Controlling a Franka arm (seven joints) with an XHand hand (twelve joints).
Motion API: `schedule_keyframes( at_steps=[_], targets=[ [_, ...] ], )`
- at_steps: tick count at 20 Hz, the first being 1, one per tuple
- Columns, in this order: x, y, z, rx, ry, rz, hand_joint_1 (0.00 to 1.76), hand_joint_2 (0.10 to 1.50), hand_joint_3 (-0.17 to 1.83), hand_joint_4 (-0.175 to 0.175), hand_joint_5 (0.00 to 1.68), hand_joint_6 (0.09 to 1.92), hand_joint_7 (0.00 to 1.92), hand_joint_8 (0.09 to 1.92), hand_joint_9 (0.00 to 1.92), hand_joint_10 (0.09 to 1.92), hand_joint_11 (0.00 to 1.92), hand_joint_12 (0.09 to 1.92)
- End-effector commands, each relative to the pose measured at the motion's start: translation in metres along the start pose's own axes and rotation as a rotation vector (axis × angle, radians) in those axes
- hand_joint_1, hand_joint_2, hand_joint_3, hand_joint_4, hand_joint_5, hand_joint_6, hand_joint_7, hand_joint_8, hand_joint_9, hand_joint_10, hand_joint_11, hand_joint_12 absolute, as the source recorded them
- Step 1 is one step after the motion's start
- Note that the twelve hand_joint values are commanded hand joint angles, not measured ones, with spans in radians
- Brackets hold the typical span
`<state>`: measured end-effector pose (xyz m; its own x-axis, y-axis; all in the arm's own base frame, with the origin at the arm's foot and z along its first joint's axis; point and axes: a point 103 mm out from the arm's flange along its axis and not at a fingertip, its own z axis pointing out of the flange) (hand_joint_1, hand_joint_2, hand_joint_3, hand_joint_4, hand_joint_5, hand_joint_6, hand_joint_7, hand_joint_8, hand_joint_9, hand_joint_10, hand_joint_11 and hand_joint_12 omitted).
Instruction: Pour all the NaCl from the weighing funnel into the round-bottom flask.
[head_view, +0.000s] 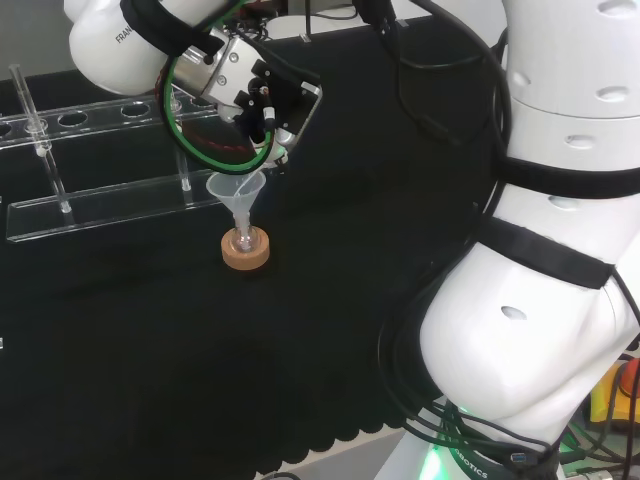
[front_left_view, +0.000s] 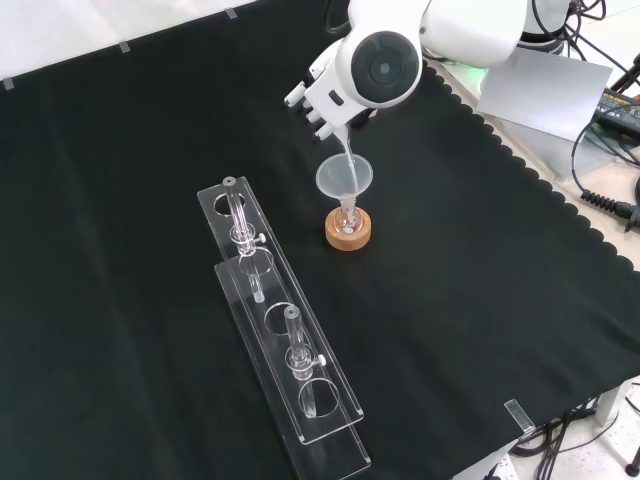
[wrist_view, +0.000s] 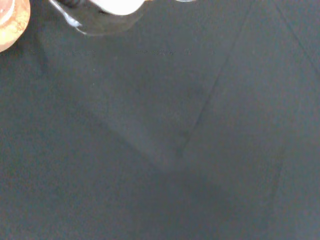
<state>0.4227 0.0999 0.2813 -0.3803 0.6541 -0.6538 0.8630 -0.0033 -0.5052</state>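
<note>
A small clear round-bottom flask (head_view: 241, 241) (front_left_view: 348, 219) sits upright in a cork ring (head_view: 246, 256) (front_left_view: 349, 236) in the middle of the cloth. A clear cone funnel (head_view: 237, 189) (front_left_view: 345, 177) stands in its neck. My hand (head_view: 256, 98) (front_left_view: 316, 98) hovers just above it, fingers curled on a clear weighing funnel (front_left_view: 341, 148). That funnel tilts steeply down, its spout reaching into the cone's mouth. In the wrist view the cork ring (wrist_view: 12, 22) and a clear glass edge (wrist_view: 95, 26) sit near a blurred white part of the hand (wrist_view: 117, 5). Any salt is too faint to make out.
A clear acrylic rack (front_left_view: 244, 262) (front_left_view: 305, 395) holding glass tubes lies left of the flask in the front view; in the head view it lies behind and to its left (head_view: 100, 205). The cloth's scalloped edge (front_left_view: 560, 230) runs on the right in the front view.
</note>
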Motion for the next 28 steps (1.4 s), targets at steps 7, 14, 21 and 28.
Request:
schedule_keyframes(
  at_steps=[7,14,21,28],
  targets=[
    [0.002,-0.001,-0.005,0.011,-0.056,0.003,1.03,1.09,0.00,0.175,1.01,0.95,0.99,0.57,1.11,0.38,0.68,1.19],
    [0.008,-0.002,-0.011,0.009,-0.087,-0.002,1.03,1.09,0.00,0.175,1.01,0.95,0.99,0.57,1.11,0.37,0.68,1.19],
    [0.004,-0.003,-0.014,0.008,-0.112,-0.008,1.03,1.09,0.00,0.175,1.01,0.95,0.99,0.57,1.11,0.37,0.68,1.19],
    [0.004,-0.002,-0.016,0.029,-0.149,-0.005,1.03,1.09,0.00,0.175,1.01,0.96,0.99,0.57,1.10,0.37,0.67,1.19]
  ],
)
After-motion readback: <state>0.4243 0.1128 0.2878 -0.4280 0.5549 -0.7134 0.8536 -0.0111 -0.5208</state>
